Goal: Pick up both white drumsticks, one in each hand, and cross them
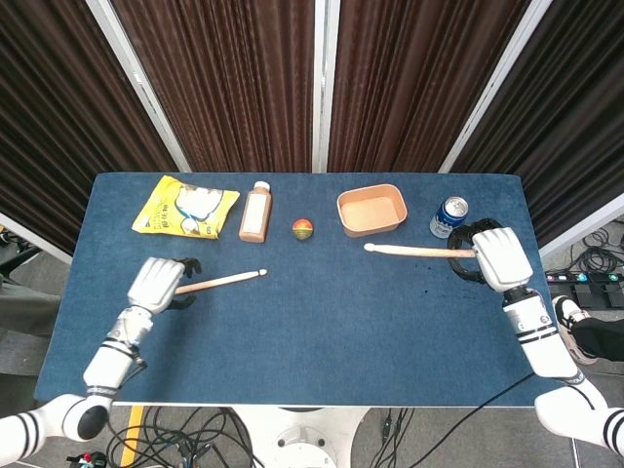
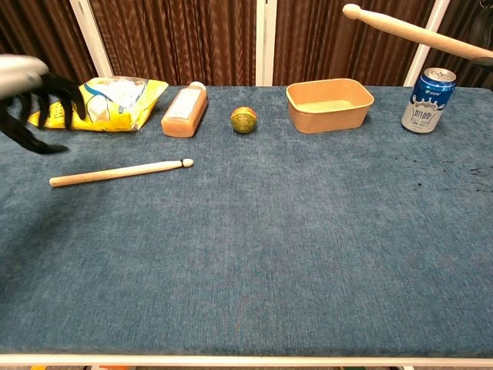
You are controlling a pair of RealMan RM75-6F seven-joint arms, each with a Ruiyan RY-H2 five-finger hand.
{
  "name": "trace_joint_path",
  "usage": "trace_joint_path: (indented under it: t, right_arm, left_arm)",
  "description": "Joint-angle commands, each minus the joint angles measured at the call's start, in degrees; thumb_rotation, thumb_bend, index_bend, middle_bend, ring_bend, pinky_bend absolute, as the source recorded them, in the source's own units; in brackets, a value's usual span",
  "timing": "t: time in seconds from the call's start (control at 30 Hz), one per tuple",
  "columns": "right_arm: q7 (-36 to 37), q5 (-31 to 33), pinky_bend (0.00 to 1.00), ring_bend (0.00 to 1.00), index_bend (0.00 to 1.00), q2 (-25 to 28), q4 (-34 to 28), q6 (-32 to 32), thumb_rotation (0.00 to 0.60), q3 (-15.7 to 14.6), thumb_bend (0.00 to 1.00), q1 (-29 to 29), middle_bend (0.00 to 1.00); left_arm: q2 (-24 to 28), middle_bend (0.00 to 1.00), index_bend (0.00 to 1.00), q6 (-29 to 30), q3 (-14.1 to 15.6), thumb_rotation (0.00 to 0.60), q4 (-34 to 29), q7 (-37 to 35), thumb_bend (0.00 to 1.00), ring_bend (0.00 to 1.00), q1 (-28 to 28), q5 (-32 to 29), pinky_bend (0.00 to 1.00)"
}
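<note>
One white drumstick (image 1: pixel 226 281) lies on the blue table (image 1: pixel 322 331) at the left, tip toward the middle; the chest view shows the drumstick (image 2: pixel 119 171) flat on the cloth. My left hand (image 1: pixel 159 282) hovers over its butt end, and in the chest view the left hand (image 2: pixel 27 96) has its dark fingers spread above the cloth, holding nothing. My right hand (image 1: pixel 499 255) grips the butt of the second drumstick (image 1: pixel 414 251), lifted off the table with its tip pointing left. That raised drumstick (image 2: pixel 416 31) crosses the top right corner of the chest view.
Along the back of the table stand a yellow snack bag (image 1: pixel 185 208), an orange bottle (image 1: pixel 256 212), a small ball (image 1: pixel 303 229), a tan container (image 1: pixel 371 210) and a blue can (image 1: pixel 448 215). The can is just behind the raised stick.
</note>
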Motion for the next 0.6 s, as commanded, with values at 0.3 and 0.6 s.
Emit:
trace_joint_path:
  t: [0.3,0.6]
  right_arm:
    - [1.7,-0.5,0.35,0.44,0.69,-1.5,2.5,-1.0,0.600,-1.0,0.81,-0.2,0.65]
    - [1.9,-0.6,0.35,0.44,0.69,-2.3,3.5,-1.4,0.600,-1.2,0.81,-0.1,0.65]
  left_arm:
    - [-9.8,0.49,0.41,-2.1,1.1,0.600,10.2,11.8,0.26,0.56,-4.4,-14.9,0.62]
    - [-12.7,0.49,0.41,-2.1,1.4,0.600,14.9,13.4,0.27,0.56,-5.9,-17.9,0.62]
